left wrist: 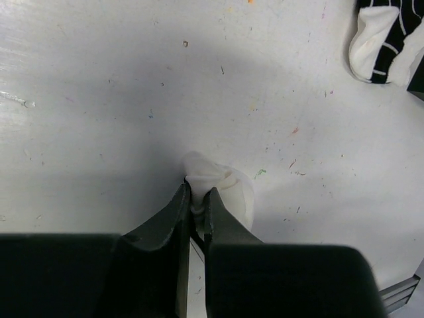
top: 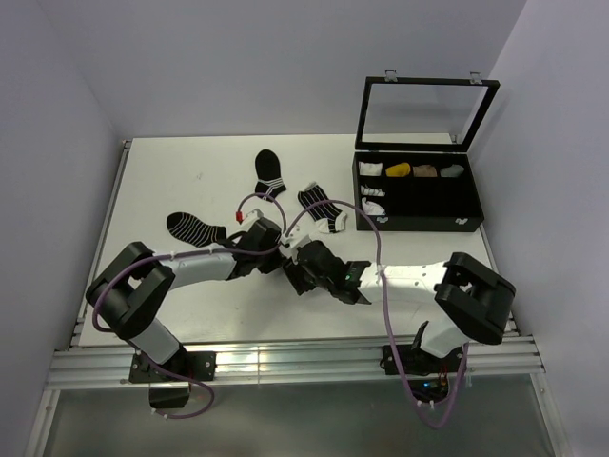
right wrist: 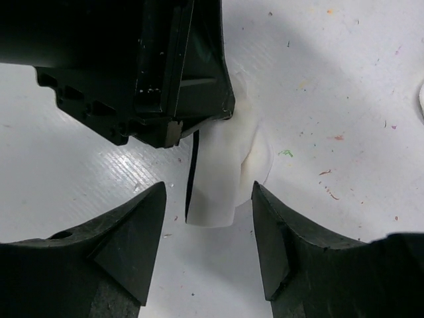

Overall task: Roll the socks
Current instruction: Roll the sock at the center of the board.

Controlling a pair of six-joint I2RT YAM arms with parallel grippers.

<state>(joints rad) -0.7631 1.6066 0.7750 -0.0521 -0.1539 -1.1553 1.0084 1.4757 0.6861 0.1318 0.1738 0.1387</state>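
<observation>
The mostly white sock (left wrist: 228, 189) lies bunched on the table. My left gripper (left wrist: 197, 199) is shut on its folded end. In the right wrist view the white sock (right wrist: 222, 172) shows a thin black edge and hangs from the left gripper's fingers (right wrist: 165, 79). My right gripper (right wrist: 209, 218) is open, its jaws standing either side of the sock's free end without touching it. In the top view both grippers, left (top: 276, 246) and right (top: 301, 269), meet at mid-table. The black sock with white stripes and a white toe (top: 324, 208) lies flat behind them; it also shows in the left wrist view (left wrist: 379, 40).
A black sock with white bands at one end (top: 269, 171) and an all-black sock with thin white stripes (top: 195, 228) lie on the white table (top: 171, 181). A black compartment case (top: 419, 221) with its lid open stands at the back right, holding rolled socks.
</observation>
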